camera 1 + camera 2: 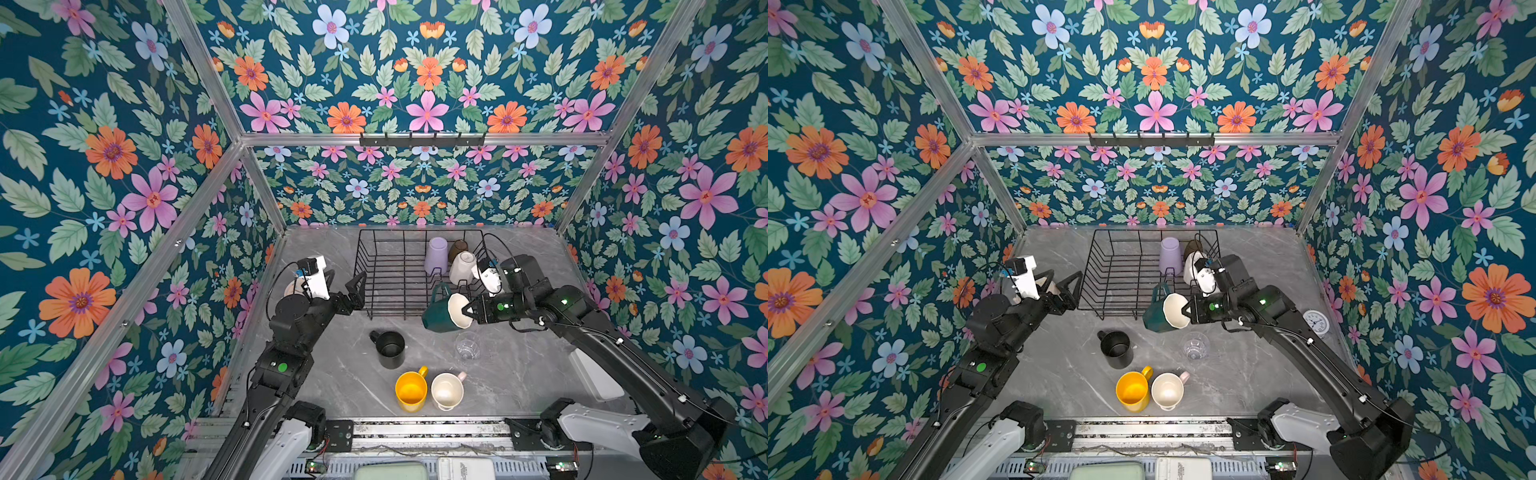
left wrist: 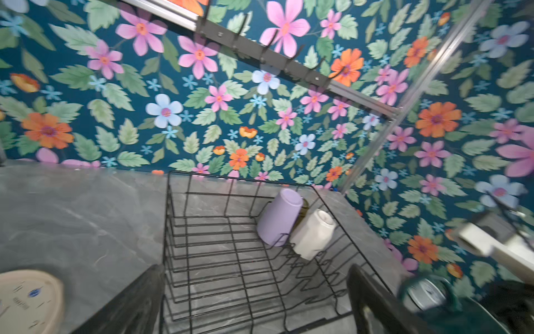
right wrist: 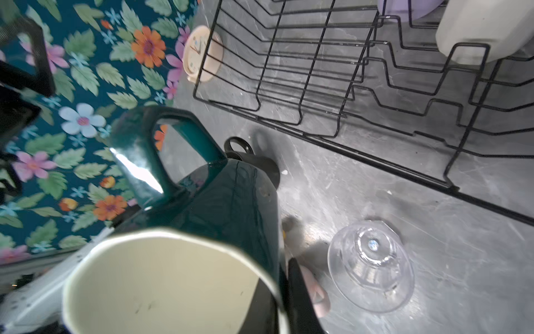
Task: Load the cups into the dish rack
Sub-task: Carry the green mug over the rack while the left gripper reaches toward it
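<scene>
The black wire dish rack (image 1: 376,266) stands at the back of the table. In its right end are a lilac tumbler (image 1: 436,255), an olive-brown tumbler (image 1: 457,249) and a white mug (image 1: 462,268), all upside down. My right gripper (image 1: 469,311) is shut on the rim of the dark-green mug (image 1: 436,313), held tipped on its side above the rack's front right corner; the right wrist view shows the mug (image 3: 231,196) close up. A black mug (image 1: 390,349), clear glass (image 1: 467,347), yellow mug (image 1: 411,390) and pale-pink mug (image 1: 447,390) stand on the table. My left gripper (image 1: 353,293) is open and holds nothing, at the rack's left side.
A round pink clock (image 1: 293,286) lies behind the left arm, and a round white clock (image 1: 1316,322) sits by the right wall. A black hook rail (image 1: 422,139) hangs on the back wall. Flowered walls close in three sides.
</scene>
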Robot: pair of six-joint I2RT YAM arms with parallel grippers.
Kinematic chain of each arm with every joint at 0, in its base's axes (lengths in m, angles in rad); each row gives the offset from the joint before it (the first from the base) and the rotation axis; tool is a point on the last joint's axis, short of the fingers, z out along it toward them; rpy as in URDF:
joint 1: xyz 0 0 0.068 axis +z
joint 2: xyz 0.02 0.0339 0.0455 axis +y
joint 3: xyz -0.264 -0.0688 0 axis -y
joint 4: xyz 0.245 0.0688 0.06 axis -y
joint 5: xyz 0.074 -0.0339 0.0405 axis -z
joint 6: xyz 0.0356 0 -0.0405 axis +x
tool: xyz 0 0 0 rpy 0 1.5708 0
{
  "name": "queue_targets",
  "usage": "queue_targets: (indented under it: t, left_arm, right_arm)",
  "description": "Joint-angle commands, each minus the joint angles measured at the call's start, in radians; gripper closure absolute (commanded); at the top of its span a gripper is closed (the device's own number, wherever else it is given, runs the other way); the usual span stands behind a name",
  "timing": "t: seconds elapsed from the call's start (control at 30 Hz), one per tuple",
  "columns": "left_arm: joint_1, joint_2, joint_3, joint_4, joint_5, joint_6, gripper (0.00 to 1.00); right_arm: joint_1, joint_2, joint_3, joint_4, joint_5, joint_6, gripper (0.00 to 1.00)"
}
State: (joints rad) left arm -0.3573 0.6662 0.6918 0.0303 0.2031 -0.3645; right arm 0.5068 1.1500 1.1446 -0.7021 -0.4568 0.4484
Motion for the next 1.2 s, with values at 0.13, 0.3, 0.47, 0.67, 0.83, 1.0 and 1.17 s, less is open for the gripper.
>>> queue_targets:
  t: [0.13, 0.3, 0.47, 0.67, 0.83, 1.0, 1.17]
  left_arm:
    - [0.001, 0.050, -0.027, 0.218, 0.393, -0.050, 0.01]
    - [0.000, 0.110, -0.048, 0.359, 0.591, -0.105, 0.01]
    - [0.001, 0.160, -0.075, 0.501, 0.719, -0.174, 0.01]
    - [0.000, 0.197, -0.100, 0.644, 0.832, -0.246, 0.01]
    - [0.000, 0.218, -0.101, 0.688, 0.869, -0.268, 0.01]
    - [0.001, 0.235, -0.103, 0.719, 0.896, -0.287, 0.00]
    - [0.001, 0.232, -0.106, 0.727, 0.903, -0.290, 0.00]
  right_arm:
    - [-0.114, -0.044, -0.098, 0.386, -0.318, 0.167, 1.00]
    - [-0.123, -0.054, -0.113, 0.460, -0.358, 0.151, 1.00]
    - [-0.124, -0.055, -0.124, 0.529, -0.405, 0.134, 1.00]
    - [-0.124, -0.047, -0.132, 0.606, -0.490, 0.129, 1.00]
    - [-0.122, -0.043, -0.134, 0.660, -0.574, 0.139, 1.00]
    - [-0.106, -0.039, -0.132, 0.682, -0.593, 0.151, 1.00]
    - [-0.067, -0.025, -0.118, 0.685, -0.581, 0.151, 1.00]
